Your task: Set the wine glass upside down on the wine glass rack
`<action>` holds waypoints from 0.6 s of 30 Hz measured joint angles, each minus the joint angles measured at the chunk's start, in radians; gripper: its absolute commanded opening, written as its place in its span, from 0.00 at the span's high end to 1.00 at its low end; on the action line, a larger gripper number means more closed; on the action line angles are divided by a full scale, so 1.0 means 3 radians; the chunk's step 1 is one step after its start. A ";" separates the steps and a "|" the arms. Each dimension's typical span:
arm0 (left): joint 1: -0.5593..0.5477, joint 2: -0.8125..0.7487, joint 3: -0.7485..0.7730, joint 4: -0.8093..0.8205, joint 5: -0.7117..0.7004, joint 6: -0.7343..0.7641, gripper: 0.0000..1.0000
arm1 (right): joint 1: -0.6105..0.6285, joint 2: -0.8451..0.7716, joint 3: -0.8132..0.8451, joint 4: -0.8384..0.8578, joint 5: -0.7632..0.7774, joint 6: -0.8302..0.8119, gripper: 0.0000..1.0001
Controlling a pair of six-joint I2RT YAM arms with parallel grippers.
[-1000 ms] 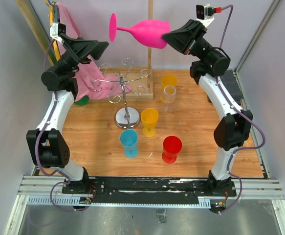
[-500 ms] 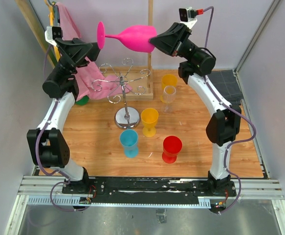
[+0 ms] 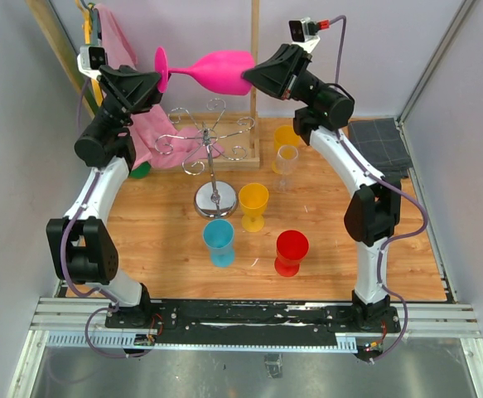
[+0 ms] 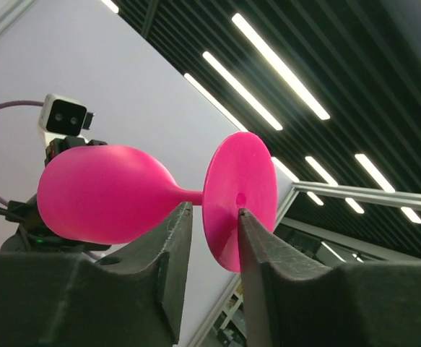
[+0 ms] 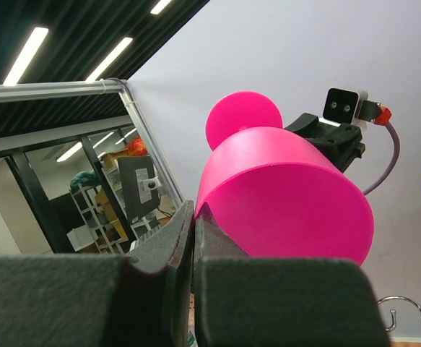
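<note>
The wine glass (image 3: 216,70) lies on its side in the air, high above the table (image 3: 324,249) and above the wine glass rack (image 3: 211,166), foot to the left and bowl to the right. The right gripper (image 3: 248,77) holds it by the bowl's mouth: in the right wrist view its two fingers (image 5: 159,253) are pressed nearly together with the rim wall of the bowl (image 5: 282,195) pinched between them.

The left gripper (image 3: 160,79) is at the other end. In the left wrist view the round foot (image 4: 240,195) dips into the gap between its fingers (image 4: 170,246), which stand partly apart (a sliver of space shows on the stem side, while the foot looks close against the other finger, though I cannot tell whether it touches). The stem runs off from the foot towards the bowl and the right gripper.

Both arms are lifted high and bent inward, the left arm (image 3: 100,178) rising from its base and reaching right, the right arm (image 3: 365,174) reaching left, so the two grippers face each other across the glass. The rack stands upright on the table below.
</note>
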 measured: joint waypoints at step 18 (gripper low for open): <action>-0.0033 -0.0069 -0.0009 0.0020 -0.0084 -0.0005 1.00 | -0.0004 0.0001 -0.0235 -0.0056 -0.0022 -0.0045 0.56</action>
